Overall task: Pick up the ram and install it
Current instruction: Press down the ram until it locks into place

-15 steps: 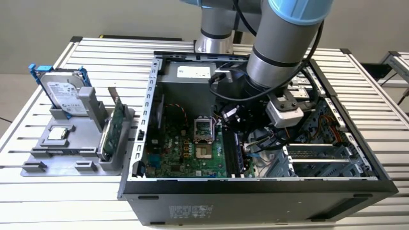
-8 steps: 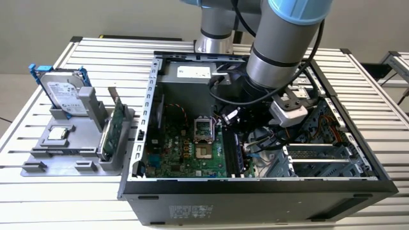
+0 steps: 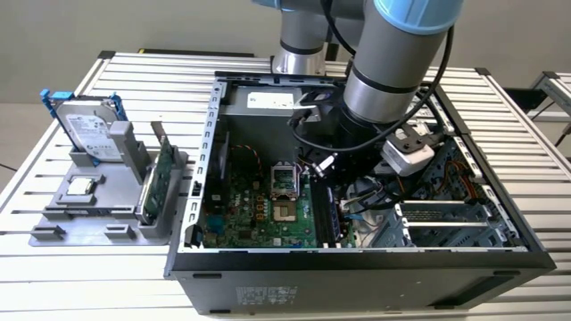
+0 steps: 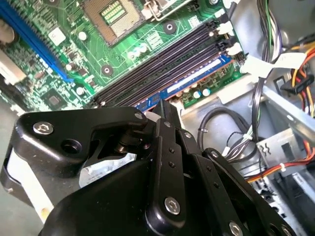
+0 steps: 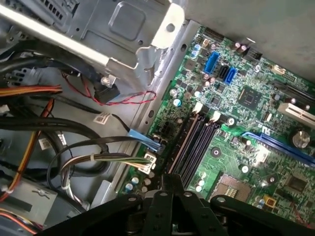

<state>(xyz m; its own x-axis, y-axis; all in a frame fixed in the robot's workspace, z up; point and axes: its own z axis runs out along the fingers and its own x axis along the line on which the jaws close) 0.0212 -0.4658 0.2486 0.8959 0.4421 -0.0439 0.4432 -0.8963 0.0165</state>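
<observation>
With the gripper (image 4: pixel 165 105) lowered inside the computer case (image 3: pixel 357 257), one ram (image 4: pixel 197 82) lies along the outermost of four black memory slots (image 4: pixel 162 61), the jaws narrowed onto its far end; whether it is latched cannot be told. To the exterior view's left, one hard drive (image 3: pixel 89 130) stands on the worktop (image 3: pixel 80 281).

- A slatted aluminium counter (image 3: pixel 526 167) fills the workspace under even, soft light.
- A plain pale wall (image 3: pixel 134 23) stands behind it.
- A second slatted surface (image 3: pixel 555 90) shows at the exterior view's right.
</observation>
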